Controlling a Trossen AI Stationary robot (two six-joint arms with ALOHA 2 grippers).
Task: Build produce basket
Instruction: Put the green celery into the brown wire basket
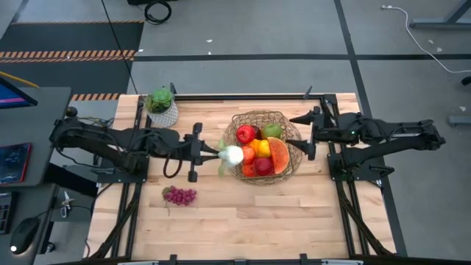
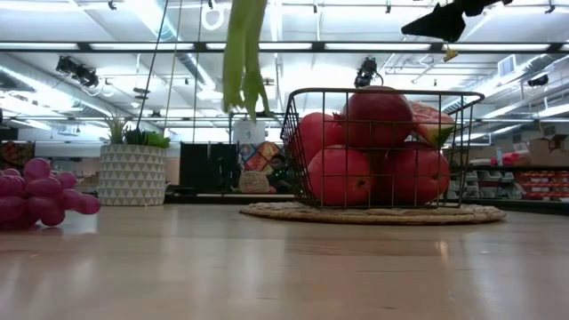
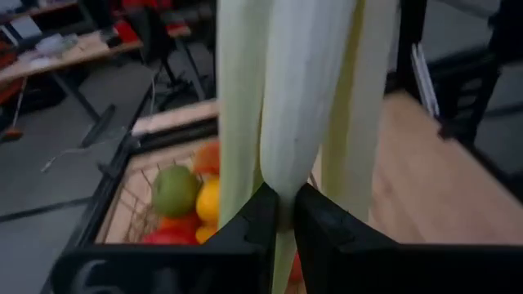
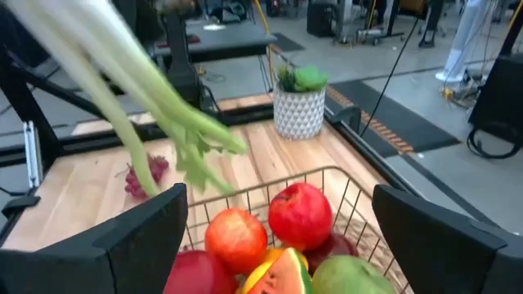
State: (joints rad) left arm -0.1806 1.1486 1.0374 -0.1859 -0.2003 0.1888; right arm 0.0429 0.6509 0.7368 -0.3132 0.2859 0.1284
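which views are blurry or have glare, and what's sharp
Left wrist view: the leek fills the frame, soft and washed pale in the left end effector. Right wrist view: the leek's green leaves are smeared. Low view: ceiling lights glare, the near tabletop is soft. High view: the basket and grapes look sharpest.

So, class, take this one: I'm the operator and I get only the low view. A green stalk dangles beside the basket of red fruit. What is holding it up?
Observer: The left gripper is shut on the leek, which hangs at the left rim of the basket.
Operator: And the right arm?
Observer: The right gripper is open at the opposite rim, holding nothing.
Operator: Is it only red fruit inside?
Observer: No, a green pear and a yellow-orange fruit lie among the red ones.
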